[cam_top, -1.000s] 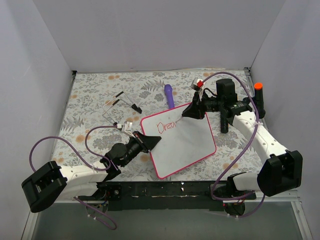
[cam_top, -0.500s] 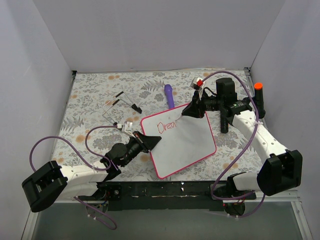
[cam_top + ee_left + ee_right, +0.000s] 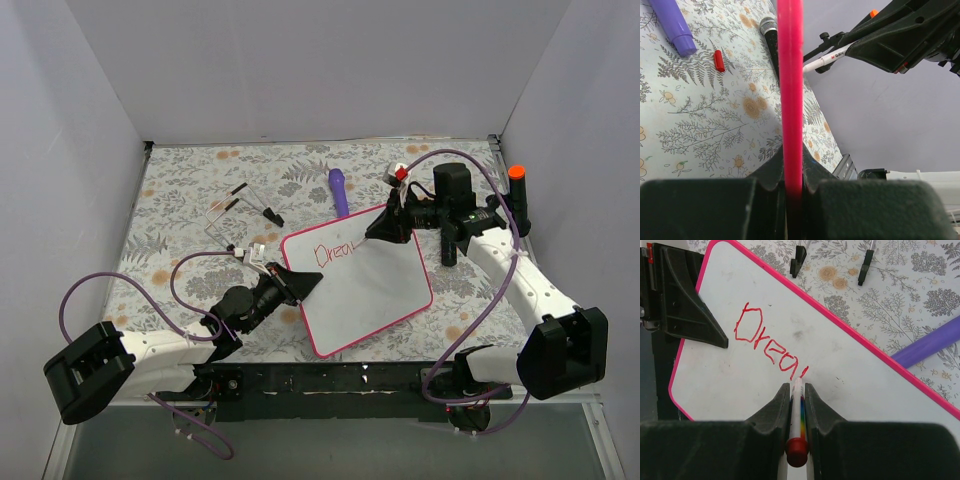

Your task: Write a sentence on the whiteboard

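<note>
Writing is under way, with only the first word partly down. The whiteboard (image 3: 375, 290) is held up at a tilt over the middle of the floral bench (image 3: 180, 190), turned at an angle between the two arms. Its far left corner carries the start of the sentence (image 3: 771, 342): red letters reading roughly "Drea", plus a short stroke of the next letter. The left end effector (image 3: 303, 284) is clamped together on the board's pink frame at its left edge. In the left wrist view the frame runs straight up between the jaws, so this looks like a steadying hold. The right end effector (image 3: 378, 230) is closed on a white marker (image 3: 797, 400) with a red rear end, and the tip appears to rest on the board right at the last red stroke. A purple stick (image 3: 338, 190) lies on the bench just beyond the board's far edge, with a small red cap (image 3: 719, 60) near it, both clear of the writing. Most of the board is blank. The next move likely calls for finishing this letter with short strokes running rightward along the far edge, under light, even pressure. The line needs to stay level and stop short of the frame. The left hold should stay firm so the board does not slide under the marker's drag.
</note>
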Tool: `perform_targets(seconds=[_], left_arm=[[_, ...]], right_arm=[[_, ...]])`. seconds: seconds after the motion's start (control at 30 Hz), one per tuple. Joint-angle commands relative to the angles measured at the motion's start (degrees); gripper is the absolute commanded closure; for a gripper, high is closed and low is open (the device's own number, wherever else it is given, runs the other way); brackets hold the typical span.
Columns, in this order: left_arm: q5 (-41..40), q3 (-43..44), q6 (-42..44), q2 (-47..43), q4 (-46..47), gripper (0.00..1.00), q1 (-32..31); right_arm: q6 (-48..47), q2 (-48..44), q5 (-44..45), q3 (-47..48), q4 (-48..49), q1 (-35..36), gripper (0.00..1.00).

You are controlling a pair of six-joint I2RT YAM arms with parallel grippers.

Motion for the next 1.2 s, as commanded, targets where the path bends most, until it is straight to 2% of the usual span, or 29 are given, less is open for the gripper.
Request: perform_targets(seconds=[0.0, 0.53, 0.83, 1.17], left_arm=[[-0.2, 1.4, -1.2, -2.0, 10.0, 1.00, 0.1], [0.1, 1.4, -1.2, -1.3, 10.2, 1.00, 0.1], [0.0, 1.1, -1.2, -1.7, 10.4, 1.00, 0.2], [-0.1, 0.8, -1.2, -2.2, 10.3, 1.00, 0.1]], right_arm=[[-0.9, -1.0, -1.8, 0.4, 0.1, 0.2, 0.99], [-0.5, 2.9, 0.9, 6.6, 0.1, 0.2, 0.99], [-0.2, 2.8, 3.5, 6.2, 0.1, -0.5, 0.99], [-4.6, 2.0, -0.4, 3.8, -5.7, -0.5, 0.99]])
